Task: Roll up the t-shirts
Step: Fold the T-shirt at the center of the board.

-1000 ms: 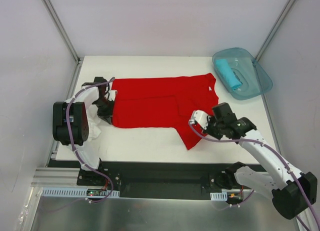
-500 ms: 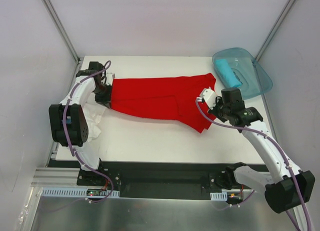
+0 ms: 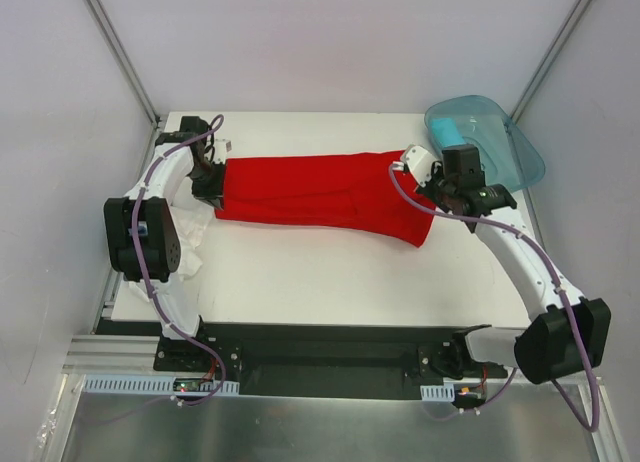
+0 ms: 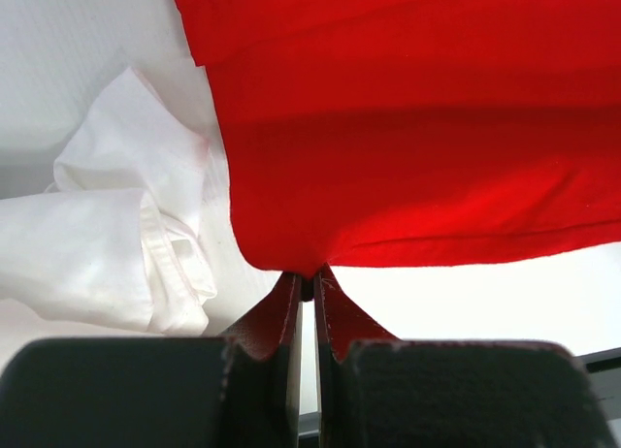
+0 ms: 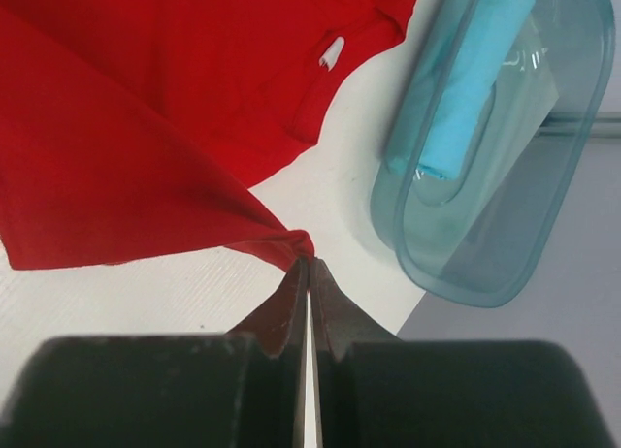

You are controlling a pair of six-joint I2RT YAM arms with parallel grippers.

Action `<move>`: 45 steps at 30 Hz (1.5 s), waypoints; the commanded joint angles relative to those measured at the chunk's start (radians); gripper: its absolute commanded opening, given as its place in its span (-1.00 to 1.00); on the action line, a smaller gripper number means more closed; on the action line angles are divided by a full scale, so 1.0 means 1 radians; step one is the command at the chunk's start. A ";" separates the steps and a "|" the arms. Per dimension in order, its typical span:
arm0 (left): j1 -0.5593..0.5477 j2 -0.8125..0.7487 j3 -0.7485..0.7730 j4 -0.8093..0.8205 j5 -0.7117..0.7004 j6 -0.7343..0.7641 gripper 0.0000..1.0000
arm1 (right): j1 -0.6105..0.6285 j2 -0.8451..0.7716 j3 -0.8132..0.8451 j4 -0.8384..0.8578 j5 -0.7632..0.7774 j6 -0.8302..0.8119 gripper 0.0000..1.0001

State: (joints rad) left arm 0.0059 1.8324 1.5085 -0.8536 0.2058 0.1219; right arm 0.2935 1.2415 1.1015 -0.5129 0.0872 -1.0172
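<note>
The red t-shirt is soft, matt, smooth-knit cloth with stitched hems. At its 9 o'clock, the white t-shirt is matt cloth too, rumpled. The tub, at 1 o'clock on the tabletop, is glossy translucent teal plastic, and the turquoise t-shirt inside it is matt cloth. The tabletop is white, matt and finely grained. The left pincer and right pincer look like black, matt, grainy plastic. The arm shells are glossy white plastic. The rail at 6 o'clock is bare metal.
</note>
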 commanded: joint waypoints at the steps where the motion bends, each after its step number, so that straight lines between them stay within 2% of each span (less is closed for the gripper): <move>1: -0.003 0.005 0.044 -0.042 -0.023 -0.007 -1.00 | -0.020 0.071 0.118 0.062 0.034 -0.040 -0.98; 10: -0.004 0.045 0.073 -0.050 -0.048 -0.007 -1.00 | -0.034 0.269 0.287 0.079 0.014 -0.069 -0.98; 20: -0.003 0.185 0.211 -0.048 -0.094 -0.013 -1.00 | -0.034 0.478 0.454 0.094 0.019 -0.098 -0.98; 30: -0.003 0.251 0.262 -0.047 -0.109 -0.019 -1.00 | -0.033 0.653 0.593 0.111 0.028 -0.112 -0.98; 39: -0.003 0.320 0.340 -0.047 -0.141 -0.019 -1.00 | -0.030 0.831 0.739 0.143 0.098 -0.104 -0.98; 42: -0.003 0.308 0.340 -0.048 -0.160 -0.028 -0.82 | -0.025 0.860 0.801 0.128 0.105 -0.087 -0.98; 43: -0.003 0.298 0.332 -0.048 -0.163 -0.033 -0.54 | -0.016 0.871 0.826 0.117 0.109 -0.089 -0.85; 44: -0.004 0.277 0.326 -0.048 -0.169 -0.036 -0.38 | -0.011 0.872 0.831 0.111 0.114 -0.087 -0.45; 45: -0.003 0.262 0.322 -0.047 -0.186 -0.039 -0.24 | -0.005 0.868 0.833 0.109 0.134 -0.081 -0.28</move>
State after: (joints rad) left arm 0.0059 2.1532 1.8095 -0.8719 0.0902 0.1120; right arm 0.2703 2.1201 1.8584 -0.4019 0.1532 -1.1130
